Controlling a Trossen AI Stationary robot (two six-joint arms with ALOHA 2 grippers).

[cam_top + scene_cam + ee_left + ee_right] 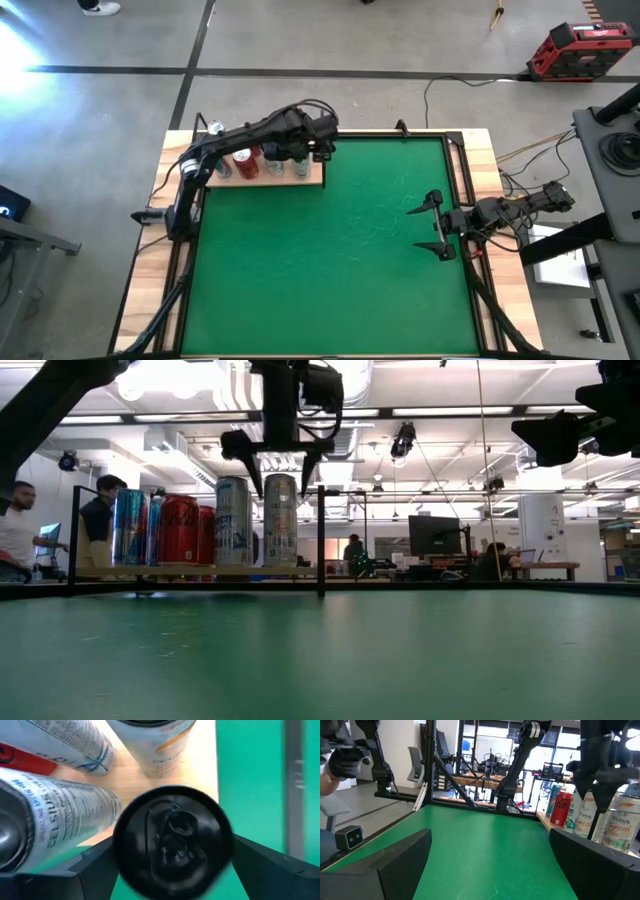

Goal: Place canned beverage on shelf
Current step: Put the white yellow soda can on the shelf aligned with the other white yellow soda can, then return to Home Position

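A tall pale can [280,530] with a black top [172,840] stands upright on the right end of the light-wood shelf [315,181], at the table's far left. My left gripper [280,488] points down over it, open. One finger is on each side of the can's top, with small gaps showing in the low view. My right gripper [432,225] waits open and level at the table's right edge, nothing between its fingers [400,865].
More cans stand on the shelf: a white one [233,520] right beside the pale can, two red ones [178,530] and blue ones [128,525]. A thin black shelf rod [320,540] rises just right of the pale can. The green mat [330,260] covers the table.
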